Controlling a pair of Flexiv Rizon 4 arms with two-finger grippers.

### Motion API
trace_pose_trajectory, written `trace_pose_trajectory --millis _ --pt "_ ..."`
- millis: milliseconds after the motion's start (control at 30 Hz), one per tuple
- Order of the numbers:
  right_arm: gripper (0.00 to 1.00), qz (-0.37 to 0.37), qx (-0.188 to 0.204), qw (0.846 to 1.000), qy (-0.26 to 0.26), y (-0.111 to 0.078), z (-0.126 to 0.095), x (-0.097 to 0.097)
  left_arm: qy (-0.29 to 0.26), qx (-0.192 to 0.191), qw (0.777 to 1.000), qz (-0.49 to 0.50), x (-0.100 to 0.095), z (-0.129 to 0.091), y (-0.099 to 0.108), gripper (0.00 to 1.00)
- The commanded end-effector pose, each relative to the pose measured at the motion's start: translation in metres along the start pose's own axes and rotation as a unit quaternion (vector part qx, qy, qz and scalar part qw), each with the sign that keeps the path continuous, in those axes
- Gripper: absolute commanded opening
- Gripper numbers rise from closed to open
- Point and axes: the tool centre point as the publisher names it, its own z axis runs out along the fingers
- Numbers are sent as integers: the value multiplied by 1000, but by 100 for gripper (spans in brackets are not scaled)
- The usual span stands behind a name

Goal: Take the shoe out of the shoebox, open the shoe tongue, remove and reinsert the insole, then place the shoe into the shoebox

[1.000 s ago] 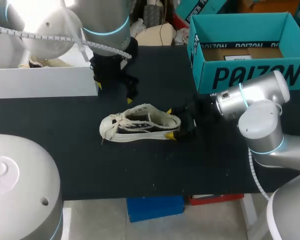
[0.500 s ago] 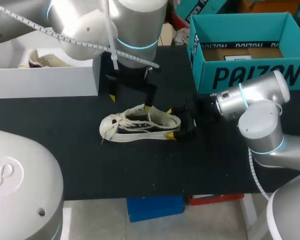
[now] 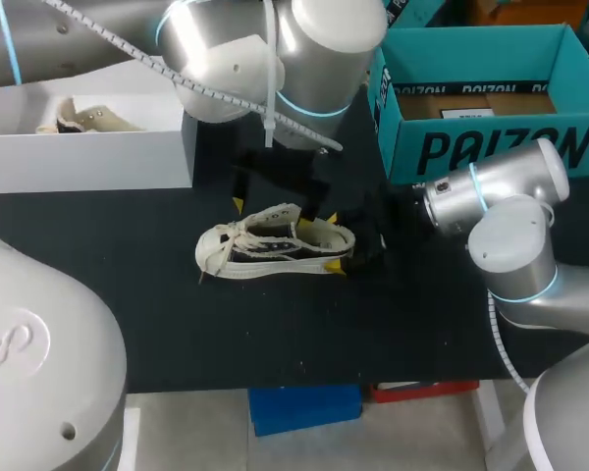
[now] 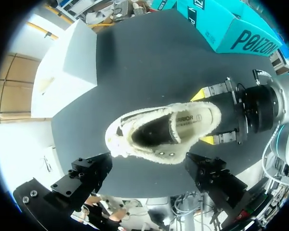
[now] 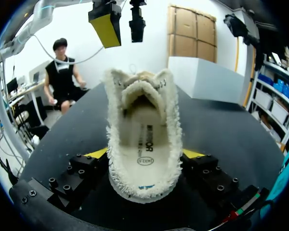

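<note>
We are clamping the shoe (image 3: 275, 243) by its heel in the right gripper (image 3: 335, 242), at the middle of the worktop (image 3: 177, 324). The left gripper (image 3: 279, 201) is hanging spread above it; we are judging it should be descending centred, pinching only the tongue (image 5: 140, 91).

surface: black table (image 3: 177, 324) | on it: cream shoe (image 3: 275, 250) mid; teal shoebox (image 3: 491, 147) far right; white box (image 3: 88, 159) far left

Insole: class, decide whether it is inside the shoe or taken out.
Inside. Both wrist views show the insole lying flat within the shoe, from heel towards toe.
</note>
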Motion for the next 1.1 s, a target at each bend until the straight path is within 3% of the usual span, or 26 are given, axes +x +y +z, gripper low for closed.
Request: trace_pose_trajectory --millis 33,433,767,1033,1100 --pt "0 0 1 1000 -1 0 3 -1 -35 -7 999 -2 18 13 -5 100" --pt "0 0 1 1000 -1 0 3 -1 -73 -23 997 -16 39 38 -13 100" --pt "0 0 1 1000 -1 0 3 -1 -117 -44 992 -16 33 60 -15 100" --pt "0 0 1 1000 -1 0 3 -1 -142 -42 989 -22 22 63 -20 100" --pt "0 0 1 1000 -1 0 3 -1 -141 -41 989 -18 23 63 -19 89"
